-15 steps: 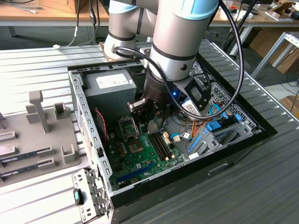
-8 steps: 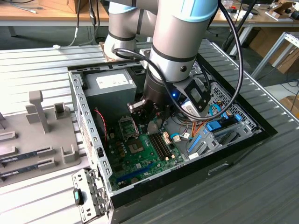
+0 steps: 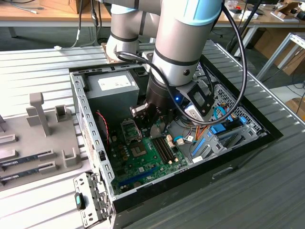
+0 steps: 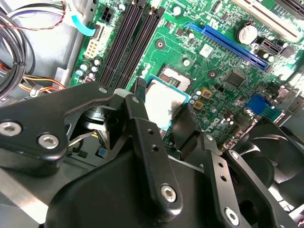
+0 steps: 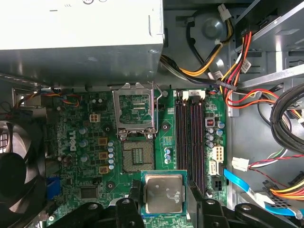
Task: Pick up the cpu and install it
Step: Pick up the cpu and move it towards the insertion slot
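The cpu (image 5: 164, 192) is a flat silvery square chip with a thin green rim, and my gripper (image 5: 164, 195) is shut on its two opposite edges with black fingers (image 5: 134, 194). It hangs a little above the green motherboard (image 5: 90, 142), just short of the open socket (image 5: 137, 154), whose metal load plate (image 5: 135, 111) is flipped up. In the second wrist view the cpu (image 4: 164, 102) sits level between the fingertips (image 4: 187, 124), over the socket's frame (image 4: 176, 75). In the exterior view my gripper (image 3: 153, 125) is lowered inside the computer case, beside the socket (image 3: 139, 151).
The grey power-supply box (image 3: 116, 86) fills the case's far end. Dark memory slots (image 5: 190, 137) run beside the socket, with cable bundles (image 5: 237, 61) past them. A black fan (image 5: 14, 175) sits at one board edge. A grey tray (image 3: 28, 157) lies at the exterior view's left.
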